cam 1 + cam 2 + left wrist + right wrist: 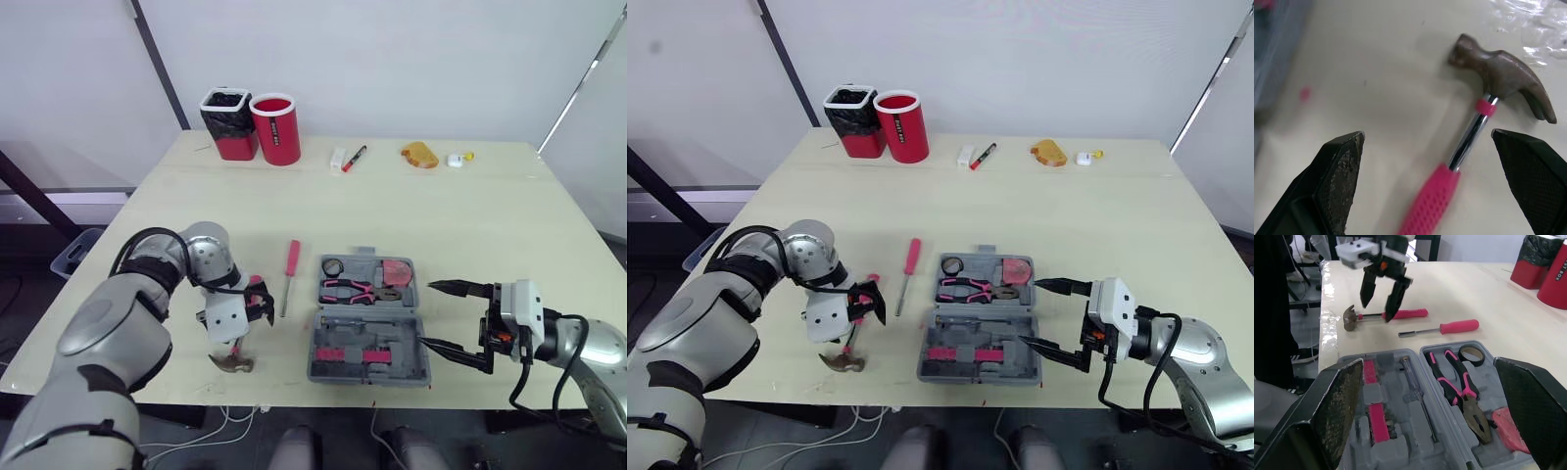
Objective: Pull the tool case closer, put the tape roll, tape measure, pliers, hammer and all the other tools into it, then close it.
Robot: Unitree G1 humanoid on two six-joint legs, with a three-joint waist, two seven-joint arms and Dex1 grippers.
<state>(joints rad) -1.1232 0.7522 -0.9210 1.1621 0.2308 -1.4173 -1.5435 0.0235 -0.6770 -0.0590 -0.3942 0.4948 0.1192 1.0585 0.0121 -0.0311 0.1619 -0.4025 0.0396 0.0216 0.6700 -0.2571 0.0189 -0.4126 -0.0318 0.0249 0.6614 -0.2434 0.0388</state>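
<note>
The grey tool case (411, 367) lies open near the table's front edge. In it are pink-handled pliers (358, 291), a black tape roll (333, 266) and a red tape measure (397, 272). To its left, the pink screwdriver (291, 269) lies on the table. The pink-handled hammer (1498, 73) lies near the front edge with its head (233, 362) toward me. My left gripper (261, 307) hangs open just over the hammer's handle (1432, 203), a finger on each side. My right gripper (426, 313) is open beside the case's right edge, holding nothing.
A red cup (276, 127) and a black cup (227, 122) stand at the back left. A marker (354, 158), a white block (338, 157), an orange object (419, 155) and a small white piece (457, 159) lie along the back.
</note>
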